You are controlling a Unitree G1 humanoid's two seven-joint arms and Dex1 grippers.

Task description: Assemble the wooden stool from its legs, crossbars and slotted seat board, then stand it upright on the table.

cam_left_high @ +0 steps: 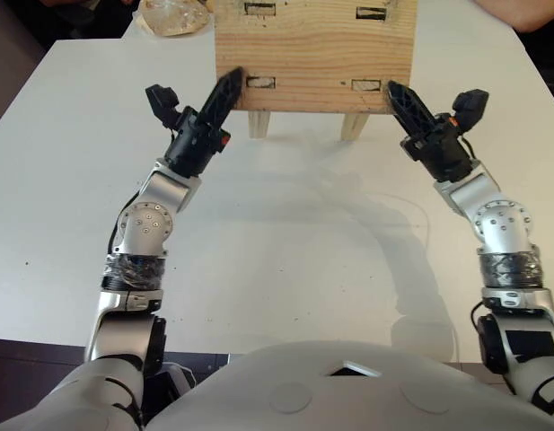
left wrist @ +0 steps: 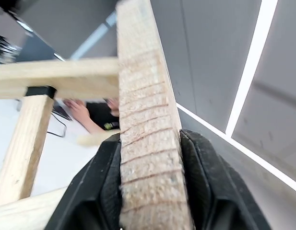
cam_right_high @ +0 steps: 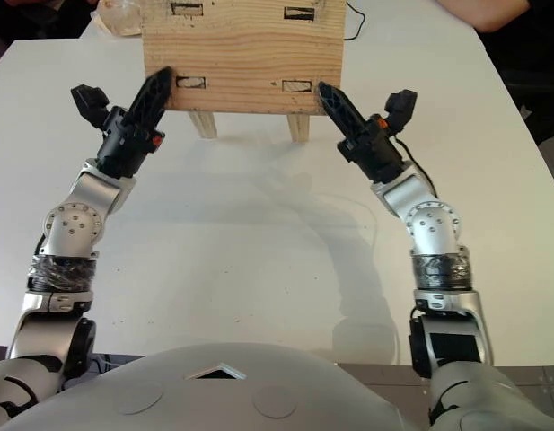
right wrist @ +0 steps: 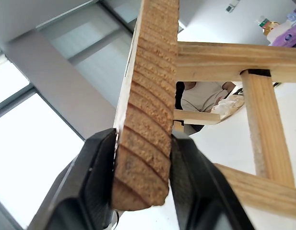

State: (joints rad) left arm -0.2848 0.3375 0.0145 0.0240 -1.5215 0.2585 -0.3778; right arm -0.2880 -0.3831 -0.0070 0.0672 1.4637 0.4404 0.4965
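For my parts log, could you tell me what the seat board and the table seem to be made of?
The seat board looks like pale, unfinished softwood, likely pine: grain lines run across its face and its end is rough-sawn. The table has a smooth, matte white surface, probably laminate or paint; its core is hidden.

One table (cam_left_high: pixel 285 242) carries one seat board (cam_left_high: pixel 312 49). The board has four slots: two far, left (cam_left_high: pixel 259 9) and right (cam_left_high: pixel 371 13), and two near, left (cam_left_high: pixel 261 83) and right (cam_left_high: pixel 365 86). Two legs show under its near edge, one left (cam_left_high: pixel 259 124) and one right (cam_left_high: pixel 353 126). There are two claws, the left claw (cam_left_high: pixel 230 85) and the right claw (cam_left_high: pixel 395 92). The left wrist view shows two legs joined by a crossbar. One crumpled clear bag (cam_left_high: pixel 173 16) lies far left.
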